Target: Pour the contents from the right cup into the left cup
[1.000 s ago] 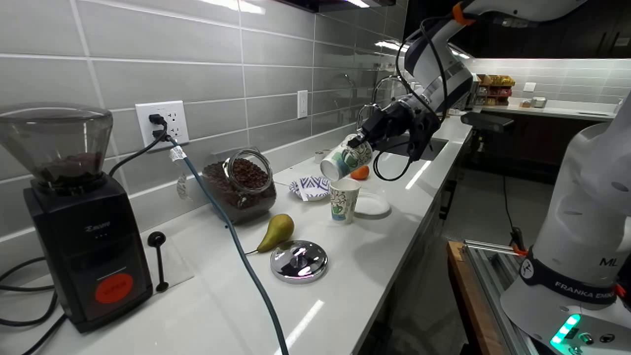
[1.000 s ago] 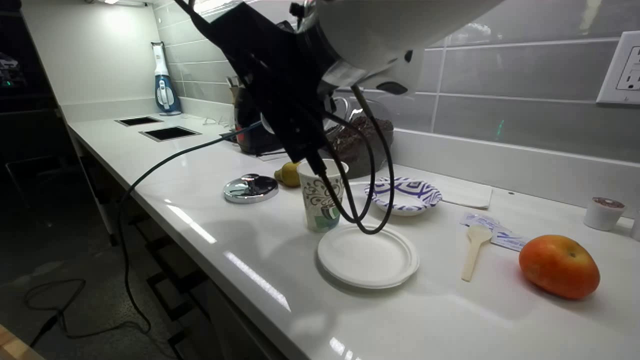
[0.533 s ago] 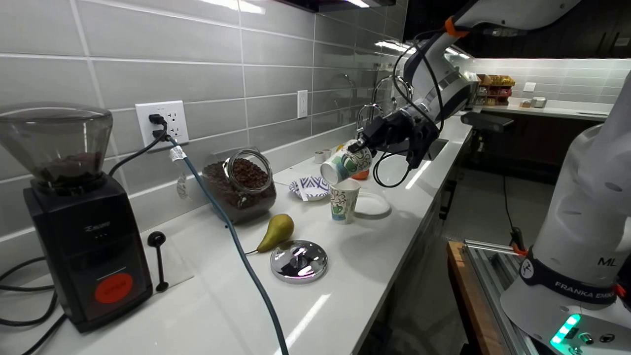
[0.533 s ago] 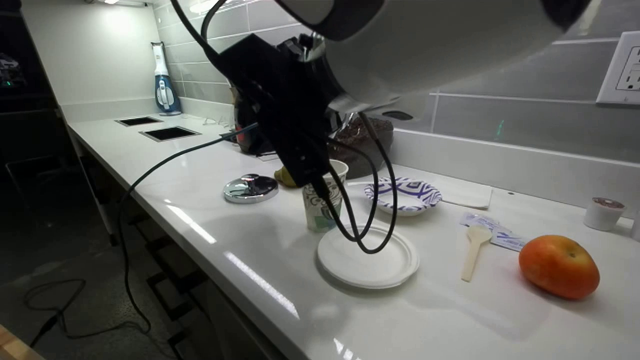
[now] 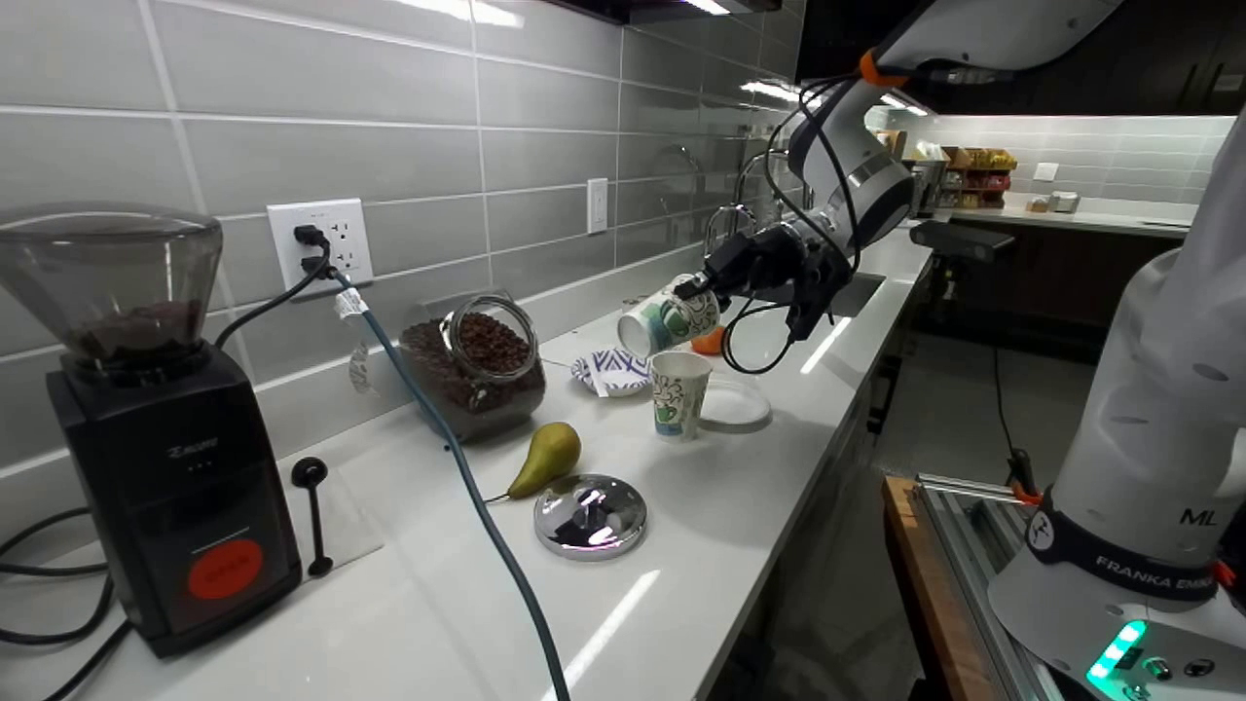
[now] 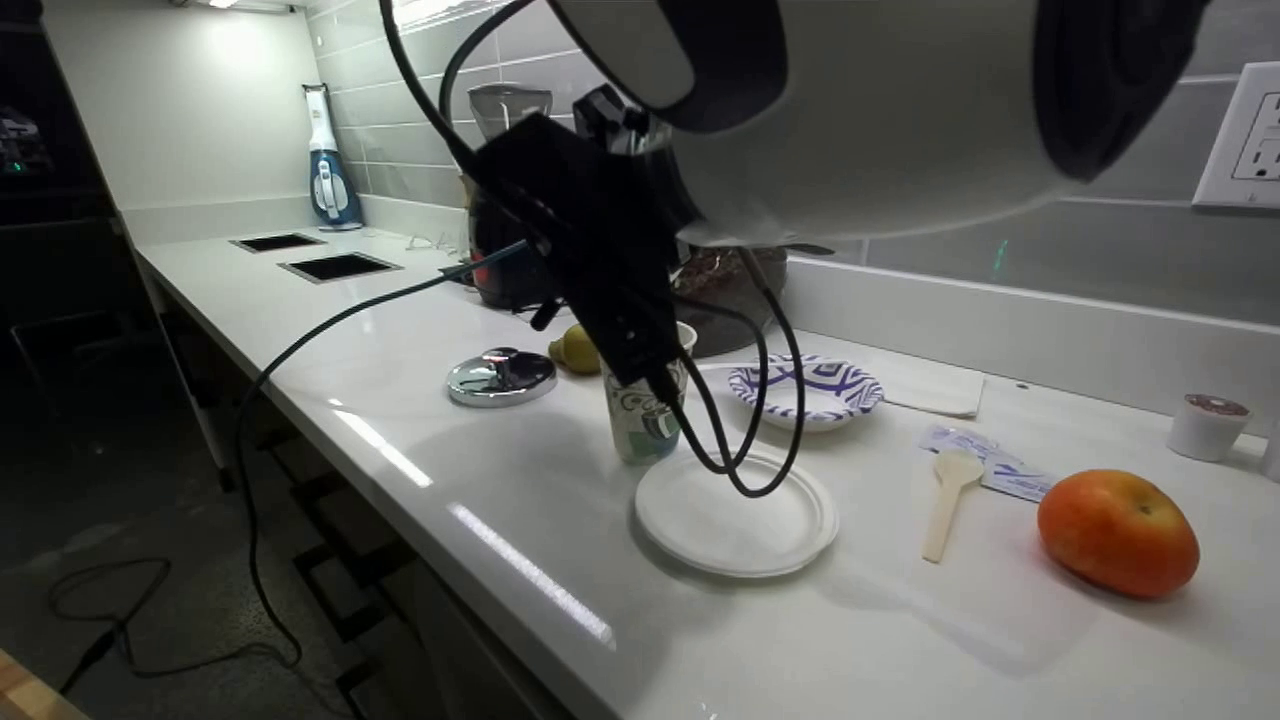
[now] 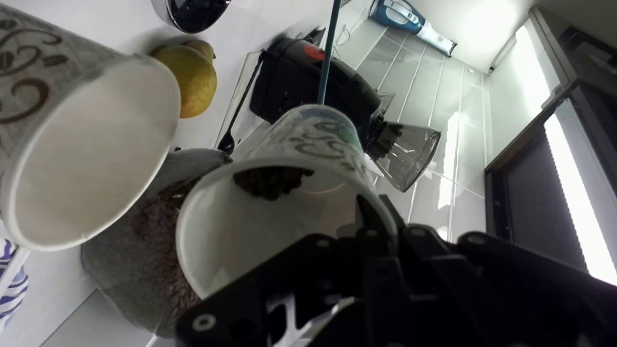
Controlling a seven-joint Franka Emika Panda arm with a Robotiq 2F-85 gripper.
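Observation:
The right cup (image 5: 672,319), pale grey-green and white, is held in the air and tilted, its base toward the lower left in an exterior view. In the wrist view I see into the right cup (image 7: 289,217), where dark beans (image 7: 270,182) lie inside. My gripper (image 5: 695,284) is shut on its rim wall; in the wrist view the gripper (image 7: 377,209) has one finger inside and one outside. The left cup (image 5: 678,397), whitish with swirls, stands upright below, apart from the held cup. It shows part-hidden in an exterior view (image 6: 642,435) and empty-looking in the wrist view (image 7: 96,154).
A white plate (image 6: 740,530) and patterned bowl (image 5: 611,373) lie beside the standing cup. A bean jar (image 5: 467,389), pear (image 5: 547,458), chrome lid (image 5: 590,516), grinder (image 5: 175,458) and blue cable (image 5: 458,458) are farther along. A red-orange fruit (image 6: 1120,530) and spoon (image 6: 945,510) also lie there.
The held cup and gripper have shifted a little left in one exterior view, and right and down in the other. The cup looks slightly flatter. The standing cup has not moved.

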